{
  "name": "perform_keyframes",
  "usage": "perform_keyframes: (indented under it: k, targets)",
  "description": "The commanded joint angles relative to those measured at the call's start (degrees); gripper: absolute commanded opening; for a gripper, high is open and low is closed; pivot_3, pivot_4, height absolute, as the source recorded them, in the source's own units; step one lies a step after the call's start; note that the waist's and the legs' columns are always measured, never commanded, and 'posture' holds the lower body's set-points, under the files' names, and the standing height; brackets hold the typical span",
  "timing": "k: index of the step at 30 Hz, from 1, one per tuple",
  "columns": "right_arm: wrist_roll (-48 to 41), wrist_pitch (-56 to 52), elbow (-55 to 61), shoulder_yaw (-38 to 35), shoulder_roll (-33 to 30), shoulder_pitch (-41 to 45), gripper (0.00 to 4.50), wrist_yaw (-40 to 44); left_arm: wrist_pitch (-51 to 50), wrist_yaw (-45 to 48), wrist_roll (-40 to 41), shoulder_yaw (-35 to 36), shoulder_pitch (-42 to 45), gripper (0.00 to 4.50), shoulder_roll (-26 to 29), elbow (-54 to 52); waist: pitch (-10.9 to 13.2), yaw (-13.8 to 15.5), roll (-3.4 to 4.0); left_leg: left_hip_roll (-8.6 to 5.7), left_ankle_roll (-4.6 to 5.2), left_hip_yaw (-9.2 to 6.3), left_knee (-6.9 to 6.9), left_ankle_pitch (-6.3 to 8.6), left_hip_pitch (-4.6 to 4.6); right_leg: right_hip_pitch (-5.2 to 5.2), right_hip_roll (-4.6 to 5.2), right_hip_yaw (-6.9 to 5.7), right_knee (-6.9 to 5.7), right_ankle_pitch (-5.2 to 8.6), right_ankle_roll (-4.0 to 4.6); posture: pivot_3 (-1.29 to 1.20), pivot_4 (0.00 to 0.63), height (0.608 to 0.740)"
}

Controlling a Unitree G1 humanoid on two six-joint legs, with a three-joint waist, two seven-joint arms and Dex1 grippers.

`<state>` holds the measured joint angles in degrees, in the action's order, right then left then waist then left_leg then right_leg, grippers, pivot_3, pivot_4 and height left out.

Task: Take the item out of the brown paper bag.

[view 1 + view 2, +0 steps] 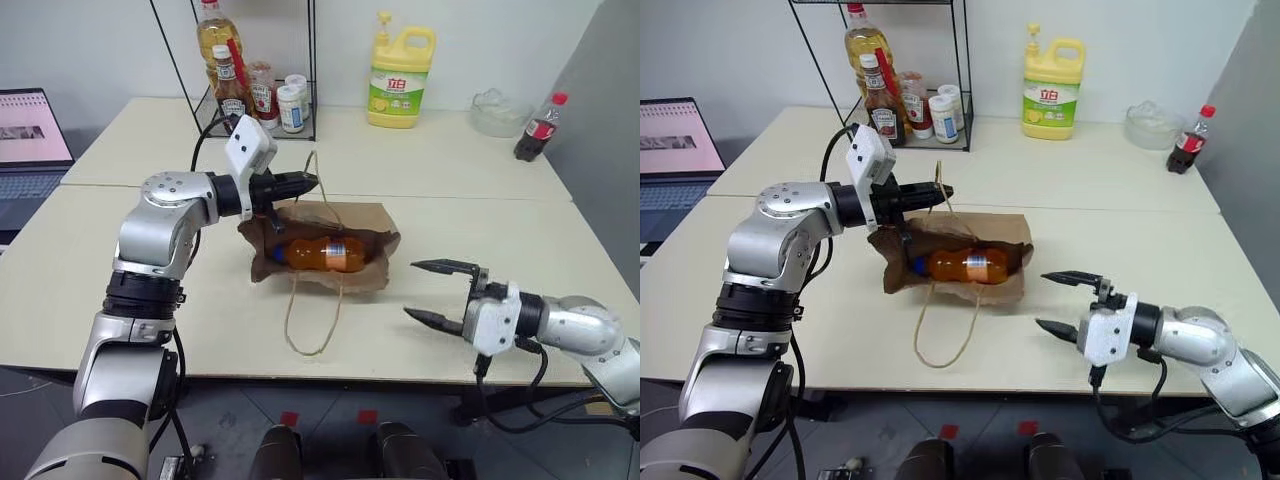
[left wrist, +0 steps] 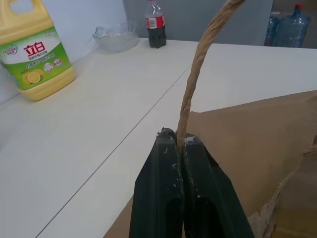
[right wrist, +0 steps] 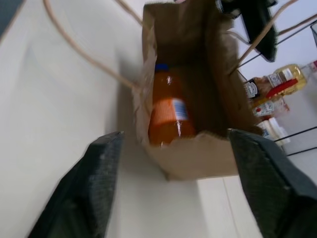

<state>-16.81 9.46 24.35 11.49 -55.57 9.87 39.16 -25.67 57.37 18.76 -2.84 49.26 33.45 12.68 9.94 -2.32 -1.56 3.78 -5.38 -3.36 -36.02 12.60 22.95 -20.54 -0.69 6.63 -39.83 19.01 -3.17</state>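
The brown paper bag (image 1: 372, 220) lies on its side in the middle of the table, mouth toward me and propped open. Inside it rests the item (image 1: 322, 253), an orange drink bottle with a blue label band, also clear in the right wrist view (image 3: 166, 111). My left gripper (image 1: 312, 182) is shut on the bag's upper cord handle (image 2: 198, 74) and holds it up above the bag's left side. To the right of the bag, near the table's front edge, my right gripper (image 1: 412, 290) stands open and holds nothing, its fingertips pointing at the bag.
The bag's other handle loop (image 1: 312, 320) trails toward the front edge. At the back stand a wire rack with sauce bottles (image 1: 255, 90), a yellow detergent jug (image 1: 400, 77), a glass bowl (image 1: 497, 110) and a cola bottle (image 1: 538, 127). A laptop (image 1: 30, 140) sits far left.
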Motion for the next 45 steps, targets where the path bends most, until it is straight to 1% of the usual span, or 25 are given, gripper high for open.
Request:
perform_keyframes:
  k: [1,2,4,6,7,9,10,12,14,16,19,21,24,30,33,35,37,41,45]
  targets:
    - [-20.14,-21.46,10.48,-2.57,0.78,4.14,1.94,-2.00,1.76,0.63,-0.45,0.34,2.40,0.00,-0.39,0.37,0.03,0.15,-0.02,0.00,0.00,-0.02,0.00,0.00,0.01,0.01,0.00,-0.02,0.00,0.00,0.00,0.00,0.150,0.740]
    - [-24.73,-26.09,12.00,-2.76,1.51,5.94,1.72,-3.49,1.89,0.81,-0.52,0.21,2.54,0.00,-0.48,0.54,0.04,0.19,-0.02,0.00,0.00,-0.04,0.00,0.00,0.02,0.01,0.00,-0.04,0.02,0.00,0.00,0.00,0.150,0.740]
    - [-32.03,-33.74,13.57,-2.74,4.19,10.04,0.98,-6.98,2.01,1.02,-0.70,0.10,2.90,0.00,-0.69,0.90,0.04,0.18,-0.03,0.00,0.00,-0.05,0.00,0.00,0.04,0.01,0.00,-0.04,0.03,0.00,0.00,0.00,0.150,0.740]
    - [-36.69,-39.62,13.51,-1.44,8.80,14.19,0.25,-10.38,2.17,1.13,-0.90,0.13,3.14,0.00,-0.90,1.19,0.06,0.12,-0.05,0.01,0.00,-0.05,0.01,0.00,0.03,0.00,0.00,-0.05,0.04,0.00,0.00,0.00,0.150,0.740]
    - [-37.97,-41.79,13.38,-1.34,10.40,15.40,0.04,-11.28,2.29,1.16,-1.06,0.13,3.29,0.00,-1.04,1.42,0.06,0.17,-0.05,0.02,0.00,-0.08,0.01,0.00,0.03,-0.01,-0.01,-0.07,0.04,0.00,0.00,0.00,0.150,0.740]
    - [-39.59,-45.18,12.60,-0.47,14.64,17.92,0.04,-13.03,2.34,1.26,-1.18,0.23,3.47,0.00,-1.22,1.66,0.08,0.23,-0.07,0.02,0.01,-0.09,0.03,0.01,0.08,-0.05,-0.01,-0.09,0.08,0.00,0.00,0.00,0.150,0.740]
    - [-40.18,-46.41,11.44,0.53,17.83,19.32,0.04,-13.96,2.36,1.24,-1.25,0.16,3.51,0.00,-1.34,1.60,0.08,0.27,-0.07,0.01,0.01,-0.09,0.03,0.01,0.14,-0.10,-0.01,-0.10,0.10,0.00,0.00,0.00,0.150,0.740]
    - [-38.26,-47.50,8.96,3.32,23.52,21.28,0.04,-14.20,2.34,1.24,-1.32,0.01,3.59,0.00,-1.51,1.39,0.08,0.29,-0.06,0.02,0.01,-0.09,0.03,0.00,0.23,-0.22,-0.01,-0.10,0.10,0.00,0.00,0.00,0.150,0.740]
    - [-37.33,-48.38,6.77,5.06,27.80,22.01,0.04,-13.14,2.34,1.38,-1.38,-0.10,3.72,0.00,-1.63,1.31,0.08,0.27,-0.06,0.02,0.01,-0.09,-0.03,0.00,0.58,-0.67,-0.02,-0.10,-0.08,0.00,0.00,0.00,0.150,0.740]
    - [-35.09,-48.40,2.64,6.44,31.63,23.26,0.04,-12.01,2.32,1.60,-1.44,0.00,4.10,0.00,-1.59,1.61,0.09,0.30,-0.05,0.02,0.00,-0.15,-0.08,-0.01,0.89,-0.96,-0.02,-0.17,-0.12,0.00,0.01,0.00,0.150,0.740]
    - [-28.81,-45.93,-4.80,8.94,35.77,24.84,0.04,-9.08,2.51,1.80,-1.64,0.07,4.34,0.00,-1.49,2.06,0.09,0.37,-0.04,0.02,0.00,-0.18,-0.09,-0.01,0.93,-0.98,-0.02,-0.23,-0.12,-0.01,0.01,0.00,0.150,0.740]
    - [-23.63,-42.87,-10.02,10.38,37.59,25.40,0.04,-6.98,2.36,1.89,-1.67,0.08,4.12,0.00,-1.47,1.69,0.10,0.37,-0.03,0.02,0.00,-0.21,-0.08,-0.01,0.92,-0.97,-0.02,-0.27,-0.12,-0.01,0.01,0.00,0.150,0.740]
    - [-18.83,-40.03,-15.25,10.22,39.93,26.12,0.04,-5.34,1.90,1.99,-1.63,0.15,3.70,0.00,-1.40,0.87,0.11,0.38,-0.02,0.02,0.00,-0.23,-0.08,-0.01,0.94,-0.97,-0.02,-0.30,-0.11,-0.01,0.01,0.00,0.150,0.740]
    - [-12.16,-38.09,-21.68,7.72,43.73,27.60,0.04,-7.07,1.87,2.11,-1.68,0.35,3.35,0.00,-1.05,0.95,0.12,0.29,0.00,0.04,-0.01,-0.27,-0.07,-0.02,0.94,-0.98,-0.02,-0.35,-0.13,-0.01,0.01,0.00,0.150,0.740]
    - [-6.50,-36.44,-24.00,8.06,43.09,27.95,0.04,-8.06,1.60,2.26,-1.49,0.19,3.00,0.00,-1.21,0.41,0.12,0.35,0.00,0.03,-0.01,-0.29,-0.07,-0.02,0.94,-0.97,-0.01,-0.38,-0.13,-0.01,0.01,0.00,0.150,0.740]
    - [-1.78,-35.61,-24.78,9.01,41.61,28.29,0.04,-8.99,1.50,2.40,-1.41,0.13,2.70,0.00,-1.21,0.11,0.12,0.38,0.01,0.02,-0.01,-0.30,-0.07,-0.02,0.95,-0.96,0.00,-0.40,-0.13,-0.01,0.01,0.00,0.150,0.740]
    - [1.10,-34.24,-24.87,9.55,40.68,28.21,0.04,-8.18,1.47,2.47,-1.41,0.14,2.59,0.00,-1.18,0.00,0.12,0.36,0.01,0.02,-0.01,-0.30,-0.07,-0.02,0.96,-0.97,0.00,-0.40,-0.13,-0.01,0.02,0.00,0.150,0.740]
    - [5.95,-33.27,-24.59,10.16,39.04,28.06,1.29,-7.21,1.60,2.83,-1.43,0.14,2.66,0.00,-1.11,0.15,0.12,0.28,0.01,0.03,-0.01,-0.30,-0.06,-0.02,0.95,-0.97,-0.01,-0.41,-0.13,-0.01,0.02,0.00,0.150,0.740]
    - [14.81,-28.22,-26.57,13.91,35.43,28.00,2.72,-6.00,1.63,3.15,-1.43,-0.08,2.82,0.00,-1.42,0.08,0.13,0.35,0.01,0.02,-0.01,-0.31,-0.07,-0.02,0.96,-0.96,0.00,-0.41,-0.12,-0.01,0.02,0.00,0.150,0.740]
